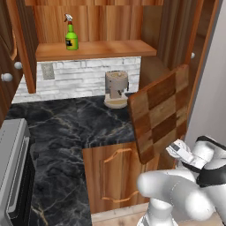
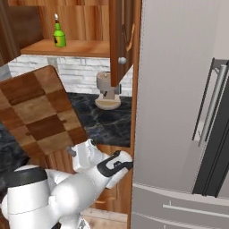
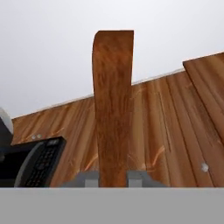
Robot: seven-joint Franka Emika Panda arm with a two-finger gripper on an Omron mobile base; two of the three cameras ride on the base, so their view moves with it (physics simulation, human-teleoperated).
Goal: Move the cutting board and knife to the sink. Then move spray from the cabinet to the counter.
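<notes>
Wooden, checkered, one cutting board (image 1: 161,112) stands tilted in the air above the black marble surface (image 1: 66,128), its lower edge pinched in the hand (image 3: 113,178); one green spray (image 1: 71,37) stands on the cabinet (image 1: 95,49) shelf above one coffee machine (image 1: 116,89)

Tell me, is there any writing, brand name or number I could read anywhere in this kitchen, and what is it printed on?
None of it can be read.
Green spray bottle on the cabinet shelf: it has a black-and-yellow label, too small and blurred to make out.
Coffee machine on the counter: no lettering visible.
Checkered cutting board, held up by the gripper: plain wood, no marks.
</notes>
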